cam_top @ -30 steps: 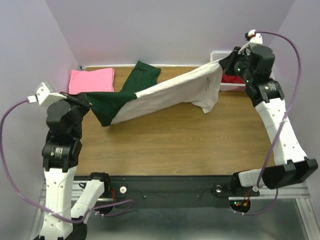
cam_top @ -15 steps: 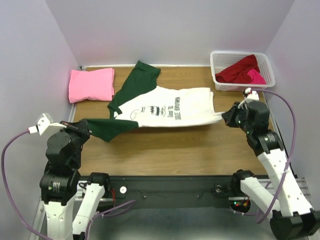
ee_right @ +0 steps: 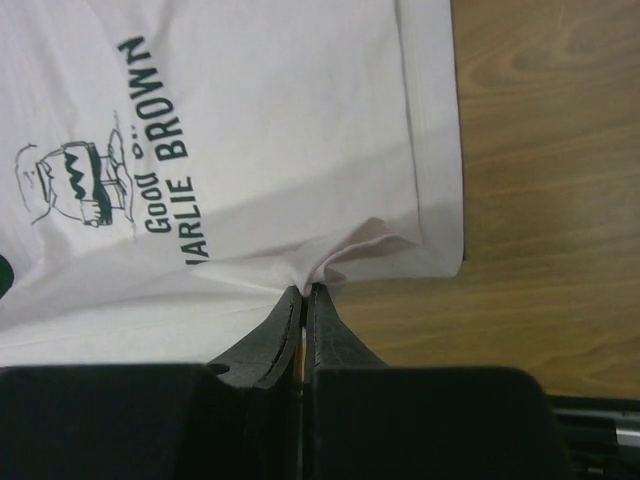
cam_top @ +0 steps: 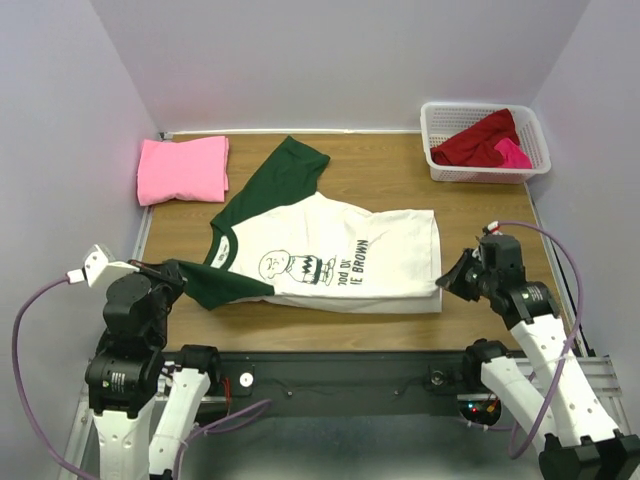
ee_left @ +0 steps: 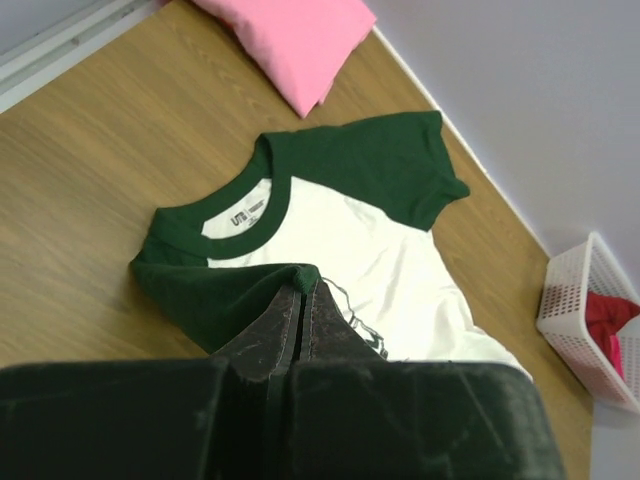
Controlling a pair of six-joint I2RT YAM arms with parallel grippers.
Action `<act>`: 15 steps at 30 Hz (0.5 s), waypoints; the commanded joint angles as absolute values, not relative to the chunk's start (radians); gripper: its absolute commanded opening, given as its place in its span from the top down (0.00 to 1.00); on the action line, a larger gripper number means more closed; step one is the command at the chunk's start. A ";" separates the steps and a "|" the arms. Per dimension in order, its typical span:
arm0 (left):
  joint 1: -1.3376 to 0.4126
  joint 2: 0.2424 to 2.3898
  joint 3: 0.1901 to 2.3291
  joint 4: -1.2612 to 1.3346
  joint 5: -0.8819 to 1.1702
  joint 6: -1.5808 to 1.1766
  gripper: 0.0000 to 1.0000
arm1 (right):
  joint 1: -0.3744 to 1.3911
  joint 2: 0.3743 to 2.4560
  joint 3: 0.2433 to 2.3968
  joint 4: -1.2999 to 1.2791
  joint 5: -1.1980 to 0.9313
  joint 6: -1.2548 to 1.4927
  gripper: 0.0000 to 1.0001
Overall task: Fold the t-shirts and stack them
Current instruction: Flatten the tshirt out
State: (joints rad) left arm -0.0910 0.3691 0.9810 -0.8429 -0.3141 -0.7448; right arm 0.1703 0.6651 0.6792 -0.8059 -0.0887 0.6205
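Note:
The white t-shirt with dark green sleeves and the Charlie Brown print point(cam_top: 330, 255) lies spread face up across the middle of the table. My left gripper point(cam_top: 178, 270) is shut on its near green sleeve point(ee_left: 215, 300), pinched at the fingertips point(ee_left: 303, 287). At the near right corner of the hem point(ee_right: 370, 245), my right gripper point(cam_top: 447, 280) is shut on a bunched fold of white cloth. A pink t-shirt point(cam_top: 182, 169) lies folded at the far left. Dark red point(cam_top: 480, 142) and magenta point(cam_top: 512, 153) t-shirts sit in the basket.
A white lattice basket point(cam_top: 436, 140) stands at the far right corner. Grey walls close in the table on three sides. Bare wood point(cam_top: 380, 180) shows between the spread shirt and the basket. A black rail point(cam_top: 330, 365) runs along the near edge.
Both arms have drawn the white shirt toward the near edge and lowered it. It was stretched in the air between them; now it lies flat, print up.

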 commanded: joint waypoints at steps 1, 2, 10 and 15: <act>-0.092 0.373 0.963 -0.805 -0.327 -0.750 1.00 | 0.164 0.672 0.680 -0.880 -0.088 0.673 0.99; -0.092 0.377 0.962 -0.793 -0.325 -0.747 1.00 | 0.164 0.679 0.678 -0.882 -0.084 0.673 0.99; -0.092 0.504 0.913 -0.623 -0.241 -0.706 1.00 | 0.166 0.754 0.715 -0.858 -0.014 0.676 0.99; -0.094 0.722 0.825 -0.487 -0.115 -0.655 1.00 | 0.166 0.947 0.666 -0.709 -0.074 0.695 0.99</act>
